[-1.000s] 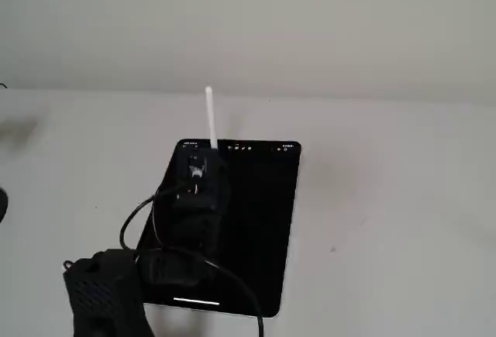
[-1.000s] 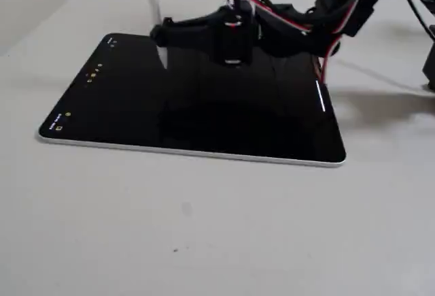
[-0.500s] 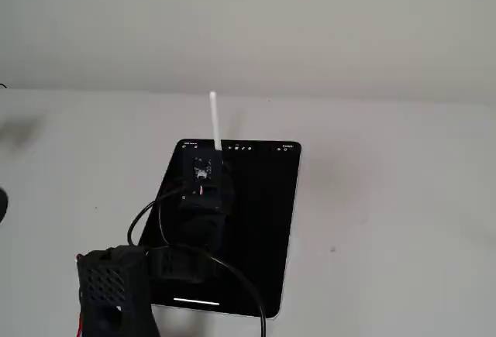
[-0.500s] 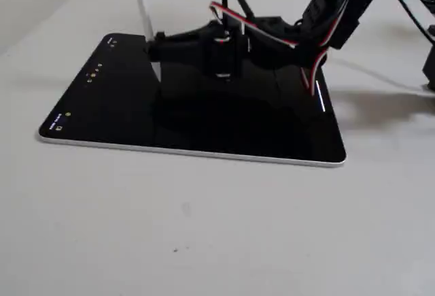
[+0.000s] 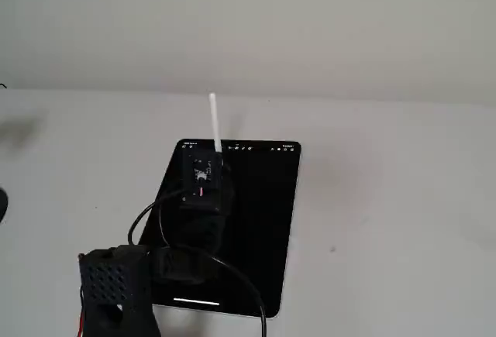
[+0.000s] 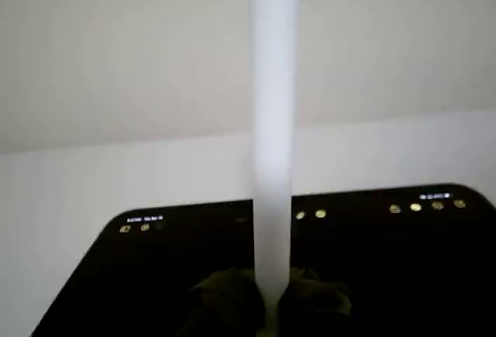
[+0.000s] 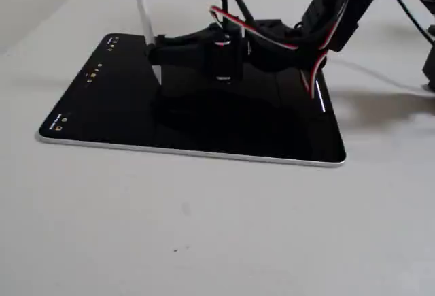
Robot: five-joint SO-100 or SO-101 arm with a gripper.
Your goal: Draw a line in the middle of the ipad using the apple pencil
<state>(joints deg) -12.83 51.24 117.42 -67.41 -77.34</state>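
Observation:
The iPad (image 5: 263, 221) lies flat on the white table with its black screen up; it also shows in the wrist view (image 6: 403, 275) and in a fixed view (image 7: 109, 105). My gripper (image 5: 217, 156) hangs over the screen's far left part and is shut on the white Apple Pencil (image 5: 213, 120). The pencil (image 7: 143, 10) stands nearly upright, its lower end at the screen near the toolbar edge; whether the tip touches cannot be told. In the wrist view the pencil (image 6: 273, 159) runs up the middle from between the fingers (image 6: 314, 300). No drawn line shows on the screen.
The arm's black body (image 5: 186, 259) and cables (image 5: 240, 283) hang over the iPad's near left part. Small toolbar icons (image 6: 418, 207) glow along the iPad's far edge. A thin white bar (image 5: 194, 301) shows at its near edge. White table (image 5: 387, 236) surrounds the iPad.

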